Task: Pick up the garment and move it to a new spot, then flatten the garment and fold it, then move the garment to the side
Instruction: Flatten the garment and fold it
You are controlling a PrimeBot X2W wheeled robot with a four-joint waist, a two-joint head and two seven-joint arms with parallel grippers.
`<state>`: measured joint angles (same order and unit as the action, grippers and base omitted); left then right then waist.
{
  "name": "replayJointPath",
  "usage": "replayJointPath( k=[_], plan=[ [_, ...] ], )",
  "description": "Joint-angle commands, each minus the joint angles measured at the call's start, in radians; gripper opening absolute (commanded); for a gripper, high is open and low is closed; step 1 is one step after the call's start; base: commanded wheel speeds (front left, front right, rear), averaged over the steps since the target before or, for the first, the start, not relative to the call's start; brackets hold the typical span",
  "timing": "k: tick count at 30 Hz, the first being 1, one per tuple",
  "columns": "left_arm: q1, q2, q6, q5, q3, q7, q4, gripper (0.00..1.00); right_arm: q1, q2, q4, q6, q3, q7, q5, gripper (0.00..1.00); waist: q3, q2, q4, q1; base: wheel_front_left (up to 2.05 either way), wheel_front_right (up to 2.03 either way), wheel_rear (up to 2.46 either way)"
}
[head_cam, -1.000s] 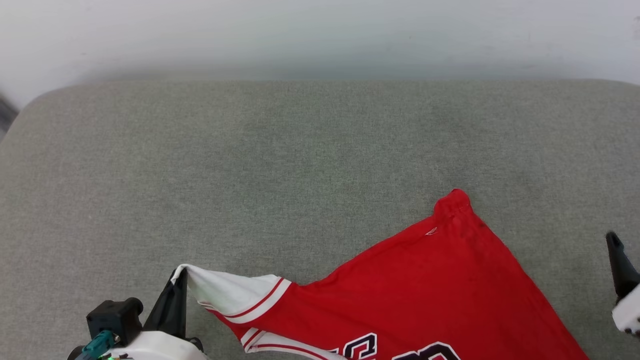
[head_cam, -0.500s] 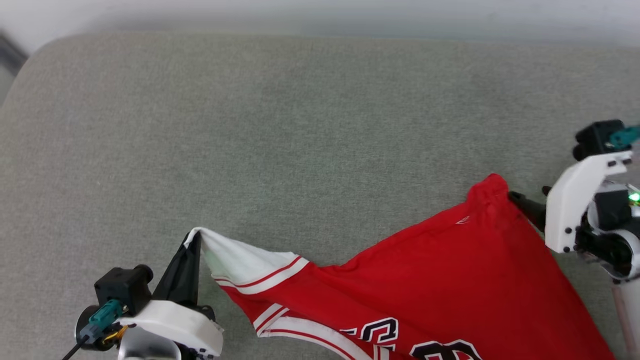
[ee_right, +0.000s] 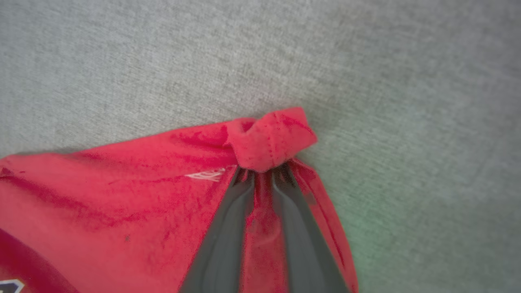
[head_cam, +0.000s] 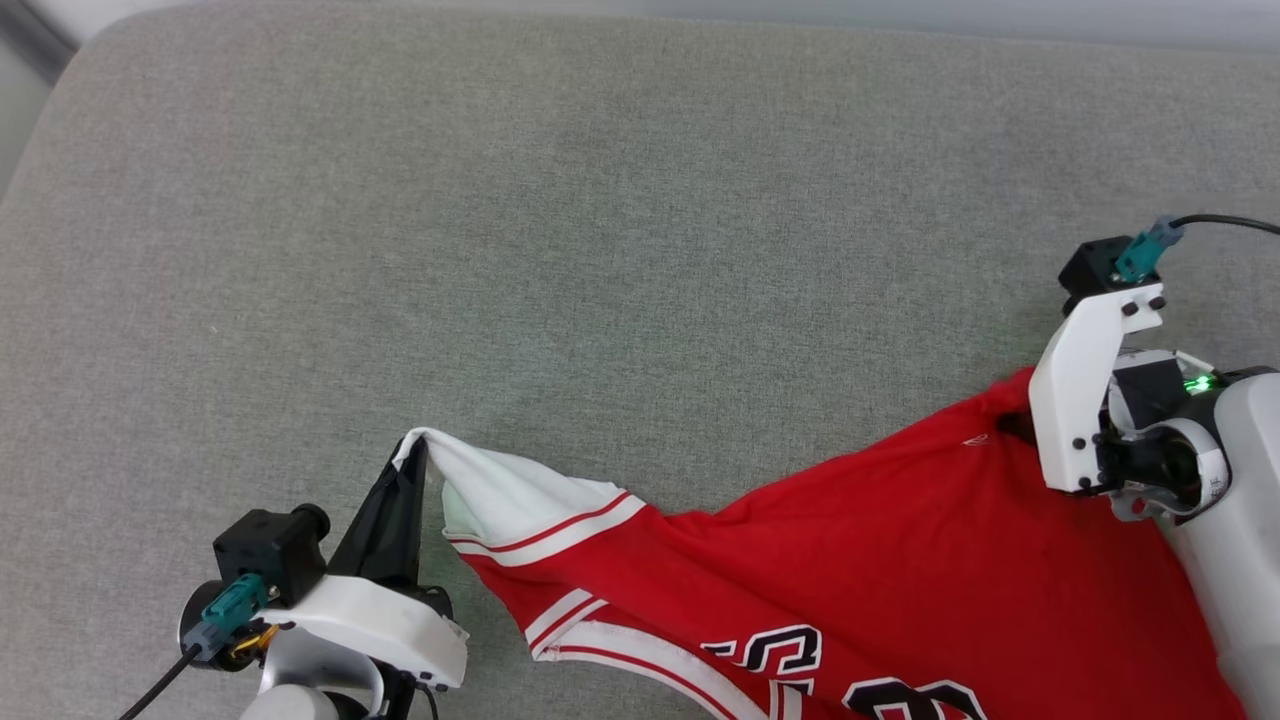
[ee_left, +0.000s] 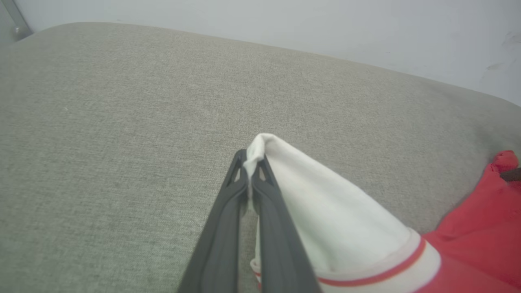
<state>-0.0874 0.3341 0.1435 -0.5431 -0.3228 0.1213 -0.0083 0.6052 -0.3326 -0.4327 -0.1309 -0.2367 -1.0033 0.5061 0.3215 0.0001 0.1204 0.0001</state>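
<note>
Head view: the red garment (head_cam: pixel 900 570), black lettering at its lower edge, lay low and right on the grey cushion (head_cam: pixel 600 250). Left wrist view: the left fingers (ee_left: pixel 228 215) pinched its white, stripe-trimmed sleeve tip. Right wrist view: the right fingers (ee_right: pixel 222 236) pinched its bunched red corner.

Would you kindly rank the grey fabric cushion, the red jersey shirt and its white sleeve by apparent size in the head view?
1. grey fabric cushion
2. red jersey shirt, partly cropped
3. white sleeve
</note>
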Motion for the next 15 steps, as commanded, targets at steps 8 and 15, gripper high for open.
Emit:
replayJointPath(
  k=[8, 15],
  plan=[
    [-0.024, 0.015, -0.006, -0.004, 0.007, 0.01, 0.026, 0.0, 0.037, -0.018, -0.016, 0.0, -0.055, 0.156, 0.03, 0.0, -0.07, -0.0001, -0.015, -0.0001, 0.0, 0.0, 0.0],
    [-0.116, 0.04, -0.022, -0.003, 0.029, 0.004, 0.038, 0.0, 0.072, -0.033, -0.016, 0.0, -0.03, 0.358, -0.023, 0.0, -0.148, -0.0001, -0.044, -0.0001, 0.0, 0.0, 0.0]
  ],
)
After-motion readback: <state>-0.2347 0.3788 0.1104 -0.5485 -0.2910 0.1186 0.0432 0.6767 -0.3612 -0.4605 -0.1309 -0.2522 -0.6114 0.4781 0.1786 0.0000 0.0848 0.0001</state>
